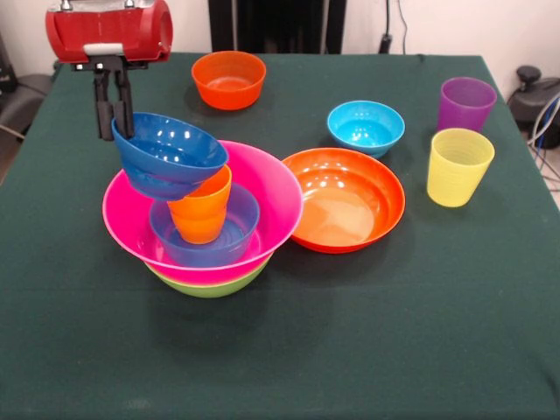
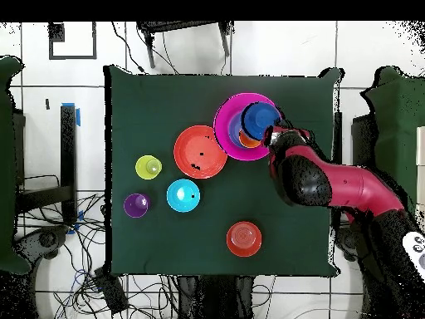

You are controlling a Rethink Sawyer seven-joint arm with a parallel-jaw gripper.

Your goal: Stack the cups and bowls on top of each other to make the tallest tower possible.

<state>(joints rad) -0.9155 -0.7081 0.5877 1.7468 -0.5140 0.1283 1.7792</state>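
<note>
Red arm descending from above; black tool (image 1: 116, 118) pointing down at a slant, its fingers (image 1: 106, 112) closed together, pinching a thin rim

The worktop (image 1: 280, 350) lies open on the near side of the tower (image 1: 201, 219). The orange dish (image 1: 346, 199) seems to touch the tower's side, and the end effector (image 1: 115, 118) crowds the opposite side.

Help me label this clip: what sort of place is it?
Probably a robotics lab: a green-clothed table on tiled floor, loose cables underneath, and a red robot arm working beside it.
</note>
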